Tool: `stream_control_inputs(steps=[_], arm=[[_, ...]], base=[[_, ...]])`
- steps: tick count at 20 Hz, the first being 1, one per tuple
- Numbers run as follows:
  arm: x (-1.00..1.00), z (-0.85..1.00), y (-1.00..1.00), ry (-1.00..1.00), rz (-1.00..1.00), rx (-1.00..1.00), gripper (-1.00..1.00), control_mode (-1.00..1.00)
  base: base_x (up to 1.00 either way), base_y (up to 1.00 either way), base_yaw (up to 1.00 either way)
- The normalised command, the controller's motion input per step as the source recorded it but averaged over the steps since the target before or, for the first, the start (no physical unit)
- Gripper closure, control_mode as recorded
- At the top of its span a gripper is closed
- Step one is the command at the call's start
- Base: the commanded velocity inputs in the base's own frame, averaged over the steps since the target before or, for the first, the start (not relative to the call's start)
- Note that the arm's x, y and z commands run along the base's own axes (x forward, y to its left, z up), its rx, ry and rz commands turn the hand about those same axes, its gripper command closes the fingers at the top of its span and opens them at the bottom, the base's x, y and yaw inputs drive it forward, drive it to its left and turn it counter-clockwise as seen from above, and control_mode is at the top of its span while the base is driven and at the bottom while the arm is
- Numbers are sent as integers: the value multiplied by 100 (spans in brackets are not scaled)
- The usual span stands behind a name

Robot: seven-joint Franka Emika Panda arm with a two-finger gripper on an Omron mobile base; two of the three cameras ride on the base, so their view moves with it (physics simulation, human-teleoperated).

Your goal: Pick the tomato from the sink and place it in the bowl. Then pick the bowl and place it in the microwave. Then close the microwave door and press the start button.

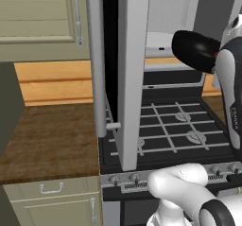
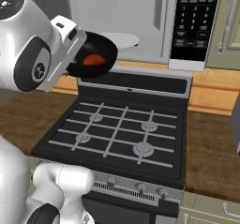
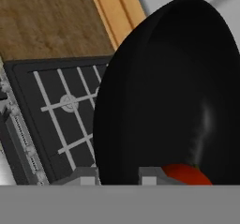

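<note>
My gripper is shut on the near rim of the black bowl, which hangs tilted above the back of the stove. The red tomato lies inside the bowl, at its low side. From the right base view, the bowl with the tomato hangs just in front of the open microwave, near its white turntable. The black keypad is on the right. In the left base view the bowl is at the upper right and the microwave door stands swung open. The sink is out of view.
A black stove with grey grates lies under the bowl, knobs along its front. Wooden counter runs to the left and also right of the stove. Beige cabinets hang at the upper left, close beside the open door's bar handle.
</note>
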Motion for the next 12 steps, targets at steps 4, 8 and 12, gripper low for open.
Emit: stream_control_inputs(steps=[4, 8, 12], arm=[[1, 0, 3, 0, 4, -4, 100, -100], [35, 8, 0, 0, 0, -9, 100, -100], [53, 10, 0, 0, 0, -7, 100, -100]], base=[[0, 0, 0], [0, 0, 0], [0, 0, 0]])
